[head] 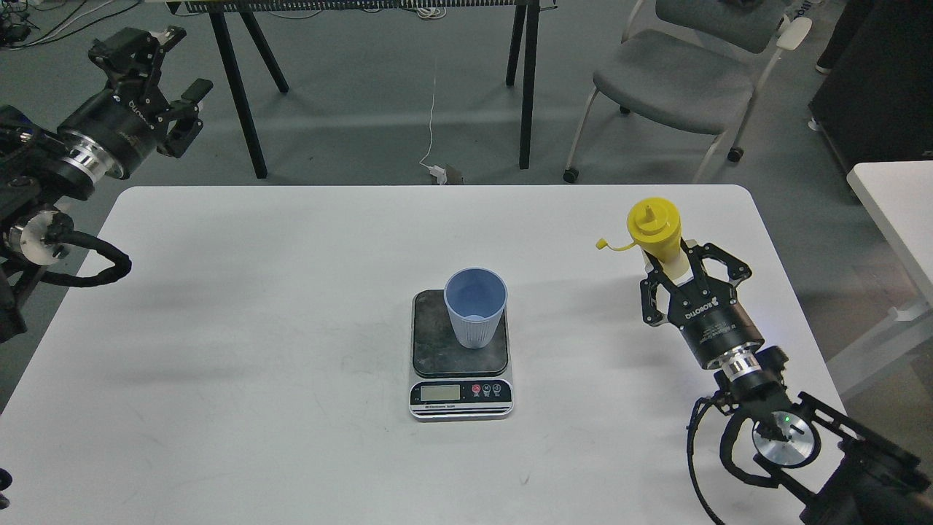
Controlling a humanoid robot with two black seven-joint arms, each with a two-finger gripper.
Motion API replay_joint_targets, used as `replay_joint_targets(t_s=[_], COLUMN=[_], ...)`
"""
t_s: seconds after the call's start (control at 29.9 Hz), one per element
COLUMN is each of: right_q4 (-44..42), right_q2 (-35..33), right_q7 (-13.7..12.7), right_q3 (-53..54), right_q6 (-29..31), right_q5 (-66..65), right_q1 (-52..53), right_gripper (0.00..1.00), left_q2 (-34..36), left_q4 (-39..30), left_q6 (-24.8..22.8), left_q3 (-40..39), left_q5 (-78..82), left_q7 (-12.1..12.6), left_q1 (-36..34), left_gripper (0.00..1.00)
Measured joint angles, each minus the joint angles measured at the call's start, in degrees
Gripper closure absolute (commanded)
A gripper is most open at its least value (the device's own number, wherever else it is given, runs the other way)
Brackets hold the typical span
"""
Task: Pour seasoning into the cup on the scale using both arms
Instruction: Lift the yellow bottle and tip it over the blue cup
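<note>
The light blue ribbed cup point(475, 306) stands upright on the dark platform of the small digital scale point(460, 364) at the table's middle. My right gripper point(681, 268) is shut on the yellow squeeze bottle point(656, 233) and holds it upright above the table at the right. The bottle's small cap hangs open on its tether to the left. My left gripper point(157, 65) is open and empty, raised beyond the table's far left corner, well away from the cup.
The white table point(291, 292) holds only the scale and cup. A grey office chair point(678, 73) and black trestle legs point(240, 95) stand behind the table. A second white table edge point(896, 197) is at the right.
</note>
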Motion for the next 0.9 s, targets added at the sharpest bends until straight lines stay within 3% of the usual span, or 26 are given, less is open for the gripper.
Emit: replay_joint_targets(t_s=[0.2,0.4,0.67,0.9], right_q4=[0.8,0.9,1.0,-0.1], right_q2=[-6.7,-9.8,-7.1,-2.1], right_q7=[0.0,0.0,0.0,0.0], right_q3=[-10.2,-29.3,-48.2,-56.5], right_q6=[-7.0,-16.1,-21.8,-23.0], right_q5=[-12.6,-20.8,-29.5,-40.0], right_q1=[14.7,33.0,49.1,56.2], right_gripper=[0.65,0.64,0.64,0.64], left_q2=[-0.3,-0.7,-0.9,-0.8], left_q4=[0.0,0.0,-0.1,-0.2], left_q6=[0.0,0.0,0.0,0.0], left_q3=[-0.1,-0.2,-0.4,-0.4], left_q5=[0.0,0.0,-0.1,-0.1], left_q7=[0.0,0.0,0.0,0.0], left_q1=[0.0,0.0,0.0,-0.2], left_gripper=[0.27,0.27,0.27,0.27])
